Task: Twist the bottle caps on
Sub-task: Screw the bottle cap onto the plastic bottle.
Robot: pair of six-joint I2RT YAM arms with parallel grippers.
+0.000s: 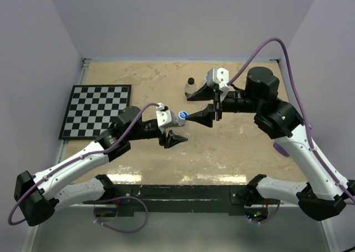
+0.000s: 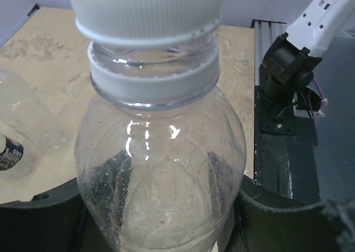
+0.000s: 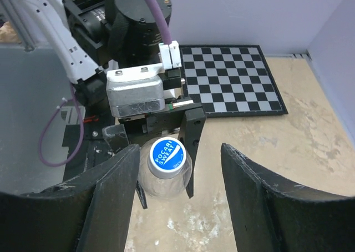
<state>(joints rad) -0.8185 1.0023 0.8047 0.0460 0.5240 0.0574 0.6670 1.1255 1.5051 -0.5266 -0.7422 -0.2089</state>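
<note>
Left wrist: left gripper (image 2: 161,232) clamped on the bottle (image 2: 161,169), cap (image 2: 147,10) seated on its neck. Right wrist: right gripper (image 3: 180,148) jaws apart either side of that cap, not touching; mid-screwing, next it likely must close on it and twist. Top: both arms reach in, meeting near the centre, 1 black-capped bottle (image 1: 190,86) just far of them.

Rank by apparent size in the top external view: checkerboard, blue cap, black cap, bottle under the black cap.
1. checkerboard
2. bottle
3. blue cap
4. black cap
</note>
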